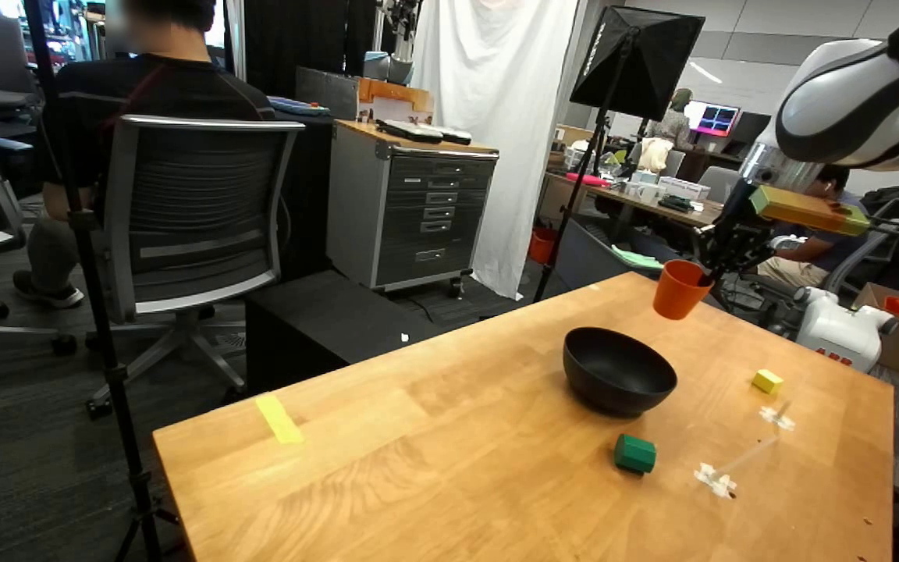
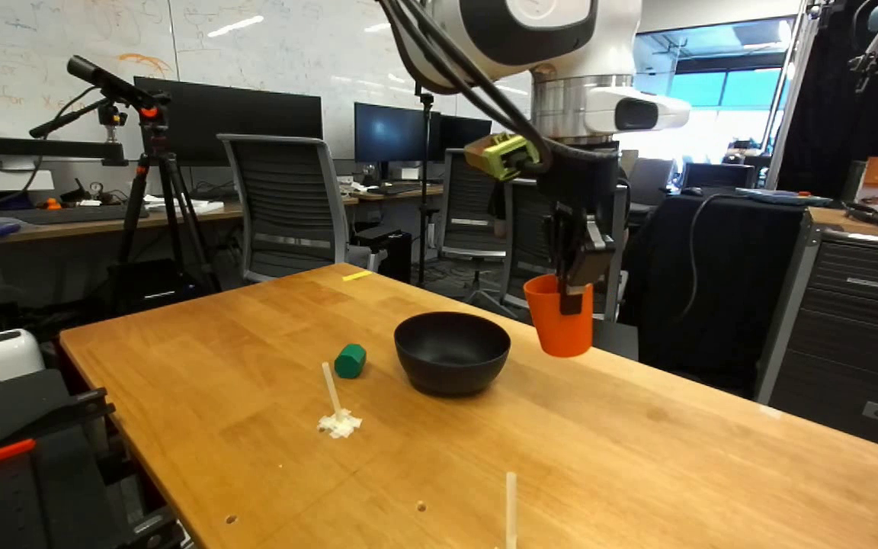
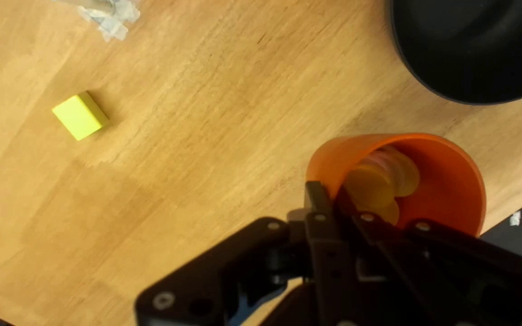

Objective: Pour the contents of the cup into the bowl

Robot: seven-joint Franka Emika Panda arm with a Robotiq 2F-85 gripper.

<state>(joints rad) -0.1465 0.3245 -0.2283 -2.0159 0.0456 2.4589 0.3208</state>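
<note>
The orange-red cup (image 1: 676,295) hangs above the table in my gripper (image 1: 707,275); it also shows in an exterior view (image 2: 561,329) and the wrist view (image 3: 447,190). My fingers (image 3: 333,201) are shut on the cup's wall, one inside and one outside. The cup is close to upright, tilted slightly. The contents (image 3: 374,188), several yellowish rounded bits, lie inside it in the wrist view. The cup's walls hide them in both exterior views. The black bowl (image 1: 613,390) stands upright on the table beside and below the cup, also in an exterior view (image 2: 450,374) and wrist view (image 3: 474,59).
A green block (image 1: 635,454) lies close to the bowl, also in an exterior view (image 2: 350,361). A yellow block (image 1: 767,381) lies farther off, also in the wrist view (image 3: 79,117). Thin pale sticks stand on white taped patches (image 2: 340,424). The table's edge (image 1: 449,332) runs behind the bowl.
</note>
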